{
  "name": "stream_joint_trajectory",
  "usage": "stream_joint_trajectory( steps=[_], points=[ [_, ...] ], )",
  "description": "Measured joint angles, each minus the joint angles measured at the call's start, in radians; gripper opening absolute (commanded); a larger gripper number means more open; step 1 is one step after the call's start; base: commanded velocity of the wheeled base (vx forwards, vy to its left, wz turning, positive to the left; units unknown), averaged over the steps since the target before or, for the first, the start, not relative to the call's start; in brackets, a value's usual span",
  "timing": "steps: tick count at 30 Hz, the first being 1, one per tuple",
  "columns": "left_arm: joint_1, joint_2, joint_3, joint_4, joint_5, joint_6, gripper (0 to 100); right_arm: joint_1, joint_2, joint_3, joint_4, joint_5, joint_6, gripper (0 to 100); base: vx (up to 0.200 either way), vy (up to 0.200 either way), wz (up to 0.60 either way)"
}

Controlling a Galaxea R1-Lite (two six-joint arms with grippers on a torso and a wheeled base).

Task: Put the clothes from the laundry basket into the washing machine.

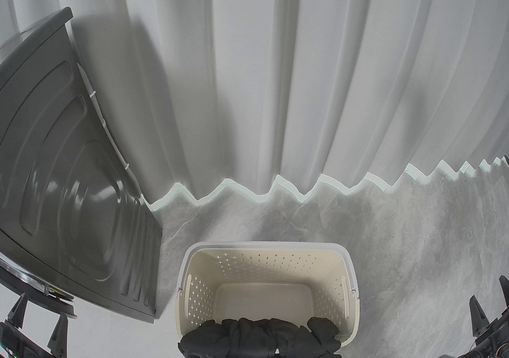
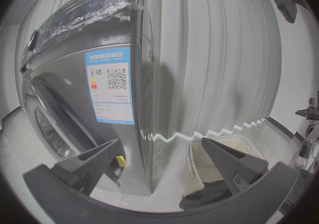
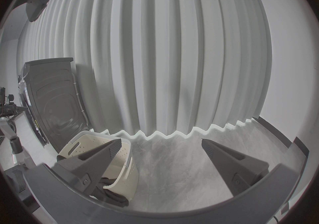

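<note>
Hanging low at each side, the left gripper (image 2: 161,141) and right gripper (image 3: 161,141) are both wide open, holding nothing. Between them, dark clothes (image 1: 260,338) hang over the near rim of the basket (image 1: 265,245) on the floor (image 1: 413,247). The washer (image 1: 69,189) stands farther left, by the curtain (image 1: 291,57).

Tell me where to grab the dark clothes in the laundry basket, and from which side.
Pinch a raised fold atop the dark clothes, coming down over the near rim of the laundry basket. The pile is bunched at the near wall, and the perforated walls do not block an approach from the near side.
</note>
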Motion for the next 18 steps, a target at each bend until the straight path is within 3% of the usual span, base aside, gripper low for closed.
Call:
stream_joint_trajectory(
  steps=[18],
  points=[
    [0.0, 0.0, 0.0, 0.0, 0.0, 0.0, 100, -0.001, 0.0, 0.0, 0.0, -0.001, 0.0, 100, -0.2, 0.0, 0.0]
  ],
)
